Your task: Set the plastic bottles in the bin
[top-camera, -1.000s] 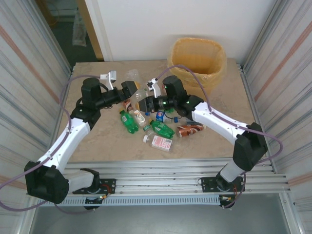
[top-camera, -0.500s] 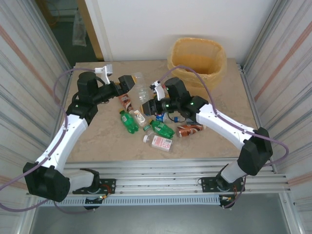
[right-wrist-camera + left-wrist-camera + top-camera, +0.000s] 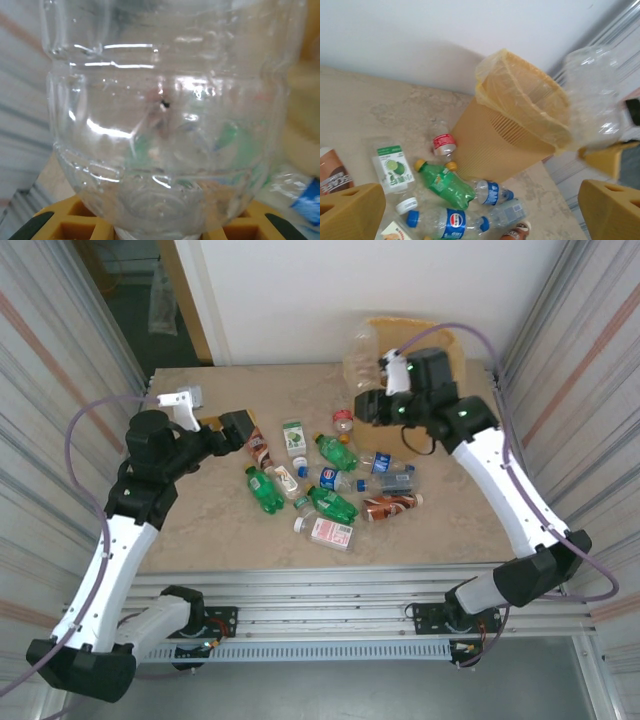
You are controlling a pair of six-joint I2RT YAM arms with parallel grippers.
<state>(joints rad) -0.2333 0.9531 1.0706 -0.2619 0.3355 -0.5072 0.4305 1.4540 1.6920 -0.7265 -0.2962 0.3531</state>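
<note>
Clamping clear bottle (image 3: 362, 348) by lower end, your right gripper (image 3: 366, 403) holds it upright at left rim of bin (image 3: 505, 140); bin mouth lies right of fingers. Left gripper (image 3: 240, 425) released, nearer other bottles (image 3: 335, 452).

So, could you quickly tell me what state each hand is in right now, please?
Left hand: open, holding nothing.
Right hand: closed on a clear bottle, held up near the bin.
</note>
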